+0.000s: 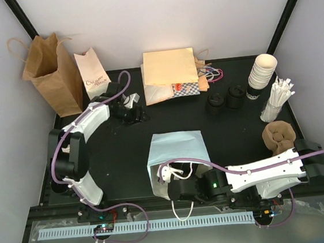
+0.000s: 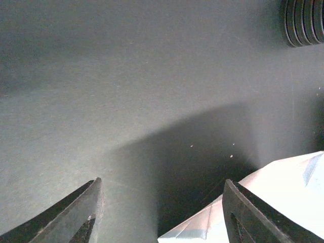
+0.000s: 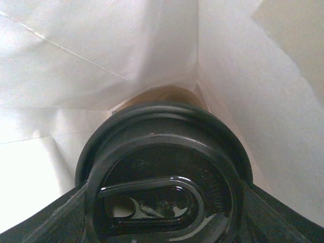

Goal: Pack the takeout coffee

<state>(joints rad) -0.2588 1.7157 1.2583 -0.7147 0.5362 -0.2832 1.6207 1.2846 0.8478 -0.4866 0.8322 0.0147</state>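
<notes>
Only at the right wrist — takeout coffee (image 3: pixel 163 174) inside white bag (image 3: pixel 91 55)

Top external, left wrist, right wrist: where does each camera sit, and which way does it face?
Top external: above and behind the bases, looking down on the black table; left arm and right arm both show.
Left wrist: low over the table, facing across it toward a lid stack; the open left gripper frames the bottom.
Right wrist: inside the pale bag, facing the takeout coffee held in the right gripper.
Shared: the pale bag appears in all three views.
</notes>
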